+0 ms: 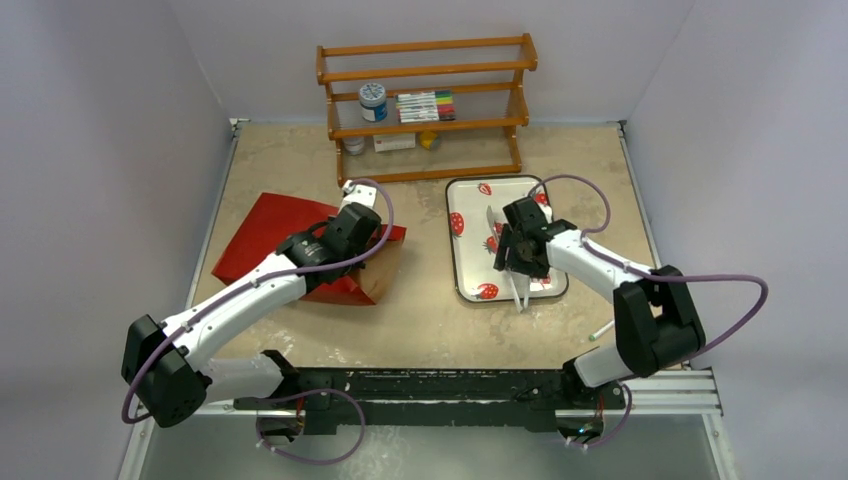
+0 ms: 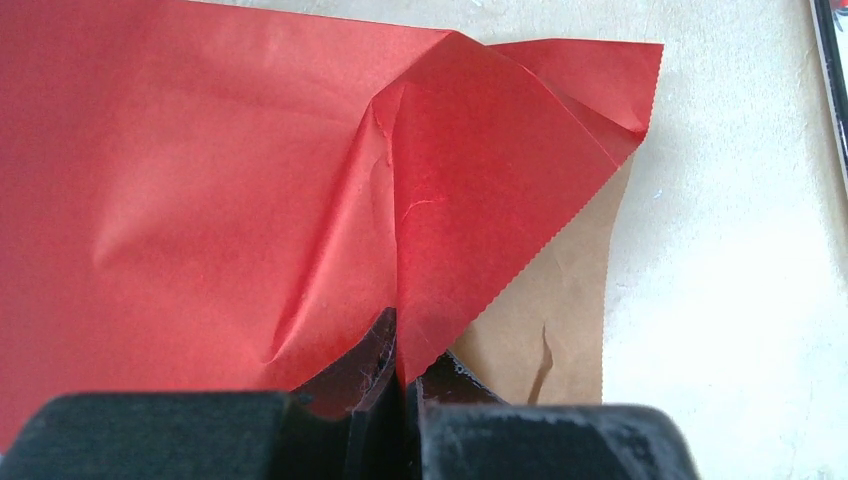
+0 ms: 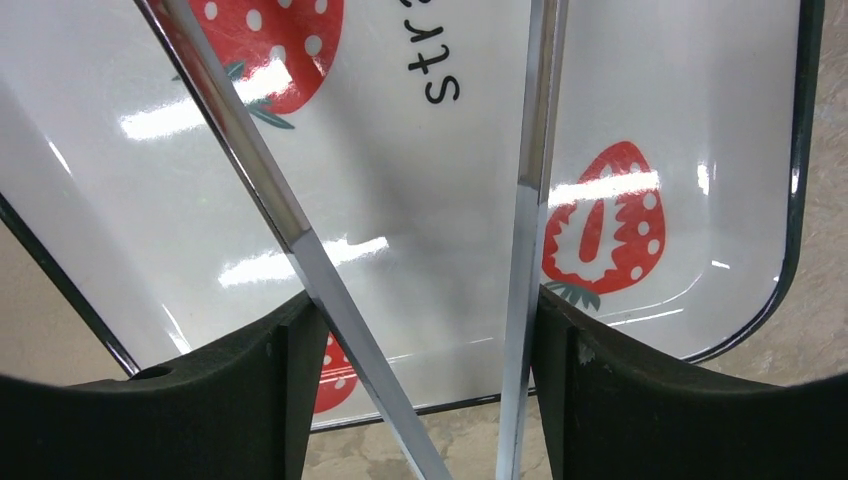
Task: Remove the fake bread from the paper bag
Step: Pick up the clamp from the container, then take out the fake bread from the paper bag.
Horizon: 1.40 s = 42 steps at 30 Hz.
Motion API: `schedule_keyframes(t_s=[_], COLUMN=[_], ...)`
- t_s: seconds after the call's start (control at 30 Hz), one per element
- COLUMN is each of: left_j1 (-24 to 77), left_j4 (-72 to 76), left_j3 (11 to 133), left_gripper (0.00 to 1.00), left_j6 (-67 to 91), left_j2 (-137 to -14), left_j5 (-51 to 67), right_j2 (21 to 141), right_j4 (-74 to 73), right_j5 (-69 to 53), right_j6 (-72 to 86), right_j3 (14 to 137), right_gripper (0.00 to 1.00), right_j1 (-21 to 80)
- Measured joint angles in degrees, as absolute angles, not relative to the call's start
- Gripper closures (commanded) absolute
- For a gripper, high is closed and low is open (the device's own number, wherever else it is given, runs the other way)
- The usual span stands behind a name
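Observation:
The red paper bag (image 1: 265, 245) lies flat on the table at left, its brown inside showing at the mouth (image 2: 560, 300). My left gripper (image 1: 352, 238) is shut on a raised fold of the bag's red upper edge (image 2: 405, 370). No bread shows in any view. My right gripper (image 1: 520, 252) hovers over the strawberry-print tray (image 1: 472, 265) and is part open, holding metal tongs (image 1: 519, 292). In the right wrist view the tongs' two arms (image 3: 300, 240) sit spread between the fingers (image 3: 425, 320), above the tray (image 3: 430, 210).
A wooden rack (image 1: 428, 110) stands at the back with a jar (image 1: 372, 102), markers (image 1: 425, 105) and small items. A white pen (image 1: 601, 331) lies near the right arm's base. Grey walls close in both sides.

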State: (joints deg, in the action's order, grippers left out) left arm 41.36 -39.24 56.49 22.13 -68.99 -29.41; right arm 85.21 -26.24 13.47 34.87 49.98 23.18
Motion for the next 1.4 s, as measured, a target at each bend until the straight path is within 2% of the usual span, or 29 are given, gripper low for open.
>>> schedule_keyframes(t_s=[0.5, 0.8, 1.17, 1.4], left_j1=[45.3, 45.6, 45.6, 45.6], left_j4=[-45.1, -48.0, -49.0, -48.8], left_j3=[56.5, 56.7, 57.1, 57.8], left_gripper=[1.0, 1.0, 1.0, 1.0], left_j6=[33.0, 35.6, 36.0, 35.7], left_j2=[-70.0, -71.2, -73.8, -74.4], left_j5=[-34.4, -35.5, -35.8, -35.9], right_j2=[76.4, 73.3, 67.3, 66.3], right_j4=[-26.7, -28.8, -31.2, -33.4], right_j5=[9.5, 9.0, 7.4, 6.3], right_j6=[34.3, 36.7, 38.9, 40.3], right_j3=[48.2, 48.3, 48.2, 48.6], right_gripper=[0.38, 0.4, 0.44, 0.44], right_j1=[25.6, 35.6, 39.7, 47.6])
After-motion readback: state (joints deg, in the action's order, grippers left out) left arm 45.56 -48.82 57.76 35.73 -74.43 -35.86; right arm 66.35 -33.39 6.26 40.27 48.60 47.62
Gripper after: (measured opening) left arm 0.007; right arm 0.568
